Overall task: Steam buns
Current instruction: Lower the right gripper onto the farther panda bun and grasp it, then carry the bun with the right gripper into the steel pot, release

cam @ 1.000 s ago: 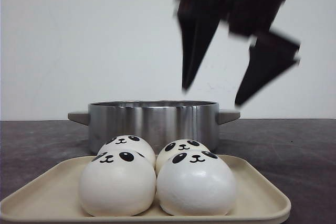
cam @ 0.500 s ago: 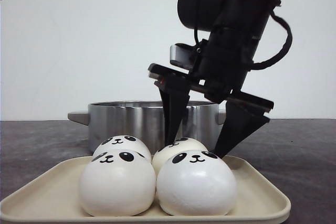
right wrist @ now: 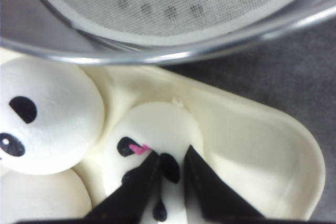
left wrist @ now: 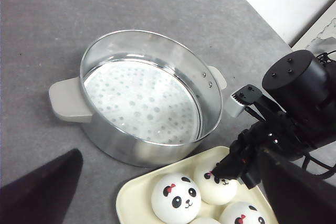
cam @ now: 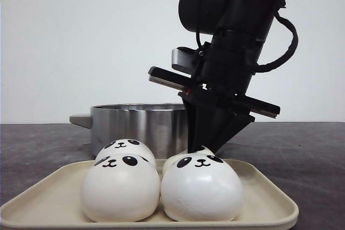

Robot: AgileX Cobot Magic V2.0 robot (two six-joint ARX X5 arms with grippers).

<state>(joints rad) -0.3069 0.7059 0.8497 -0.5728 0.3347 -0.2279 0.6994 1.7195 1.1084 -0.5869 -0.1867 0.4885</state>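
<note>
Four white panda-face buns sit on a cream tray [cam: 269, 208]: front left [cam: 121, 187], front right [cam: 200, 187], back left [cam: 126, 148] and back right [cam: 173, 161], which is mostly hidden. My right gripper [cam: 202, 149] points down and is shut on the top of the back right bun [right wrist: 157, 124], pinching it between the fingers [right wrist: 210, 192]. It also shows in the left wrist view [left wrist: 223, 169] on that bun [left wrist: 218, 187]. My left gripper [left wrist: 169, 156] is open and empty, high above the tray and pot.
A steel steamer pot [cam: 145, 122] with grey handles stands just behind the tray, and its perforated white liner [left wrist: 142, 98] holds nothing. The dark grey table [left wrist: 42, 14] runs to a white wall.
My right gripper came down open from above the pot to the back right bun, and its fingers closed on that bun. The front buns and tray have not moved.
</note>
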